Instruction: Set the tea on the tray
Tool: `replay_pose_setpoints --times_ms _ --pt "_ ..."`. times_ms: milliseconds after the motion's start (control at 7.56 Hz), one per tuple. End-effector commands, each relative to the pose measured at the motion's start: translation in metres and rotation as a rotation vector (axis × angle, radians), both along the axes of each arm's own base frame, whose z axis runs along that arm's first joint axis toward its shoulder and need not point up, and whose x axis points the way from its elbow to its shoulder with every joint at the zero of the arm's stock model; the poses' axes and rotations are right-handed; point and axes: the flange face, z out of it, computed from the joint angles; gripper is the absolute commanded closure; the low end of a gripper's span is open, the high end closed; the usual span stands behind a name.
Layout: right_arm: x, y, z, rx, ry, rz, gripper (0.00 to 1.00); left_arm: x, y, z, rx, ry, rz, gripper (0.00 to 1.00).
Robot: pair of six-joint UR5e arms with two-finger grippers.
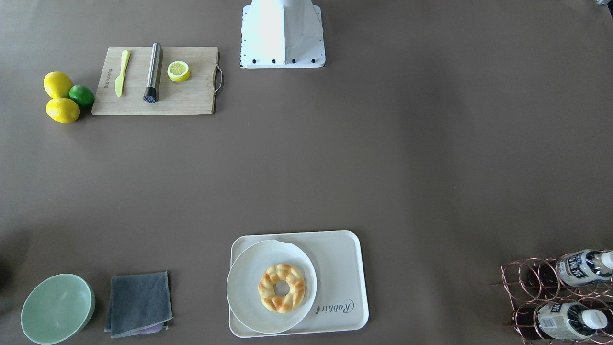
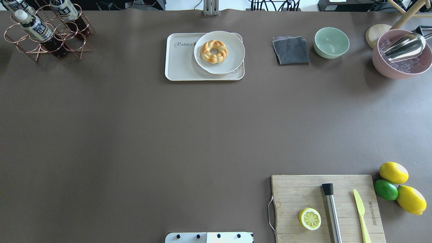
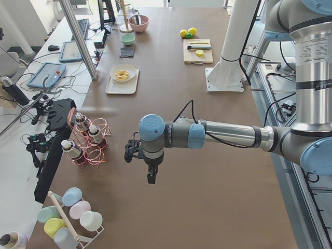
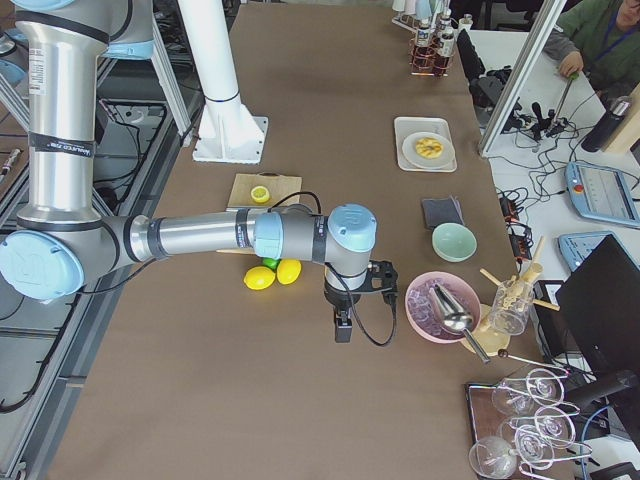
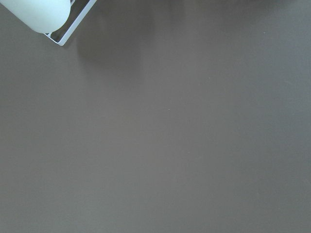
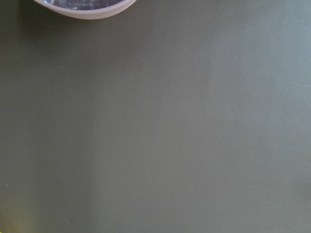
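Note:
The tea (image 1: 582, 268) lies in a copper wire rack (image 1: 531, 282) at the table's corner, cap outward; it also shows in the overhead view (image 2: 35, 27). The tray (image 1: 345, 268) holds a round white plate with a ring-shaped bread; its bare part shows in the overhead view (image 2: 182, 64). My left gripper (image 3: 150, 176) hangs over bare table beside the rack, seen only in the exterior left view; I cannot tell if it is open or shut. My right gripper (image 4: 342, 330) hangs beside a pink bowl (image 4: 440, 305), seen only in the exterior right view; I cannot tell its state.
A second bottle with a grey speckled label (image 1: 565, 320) lies in the same rack. A cutting board (image 2: 327, 209) carries a lemon half, a metal rod and a yellow knife. Lemons and a lime (image 2: 386, 189), a green bowl (image 2: 331, 42) and a grey cloth (image 2: 291, 50) lie around.

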Motion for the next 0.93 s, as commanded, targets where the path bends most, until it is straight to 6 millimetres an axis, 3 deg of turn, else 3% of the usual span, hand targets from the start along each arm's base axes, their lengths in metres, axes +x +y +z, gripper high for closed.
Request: replay_pose_setpoints --times_ms 0,529,661,794 --pt "0.011 0.001 -0.005 0.009 -0.001 0.025 0.00 0.003 0.003 0.006 -0.005 0.020 0.009 0.01" --pt "0.011 0.002 0.003 0.001 -0.047 0.023 0.00 0.004 -0.008 0.012 0.013 0.033 0.011 0.00" --pt "0.015 -0.007 -0.005 0.064 -0.013 0.020 0.00 0.005 -0.012 0.010 0.044 0.033 0.038 0.00" --pt "0.019 -0.005 0.002 0.106 0.004 0.003 0.00 0.008 -0.019 0.014 0.062 0.032 0.070 0.01"
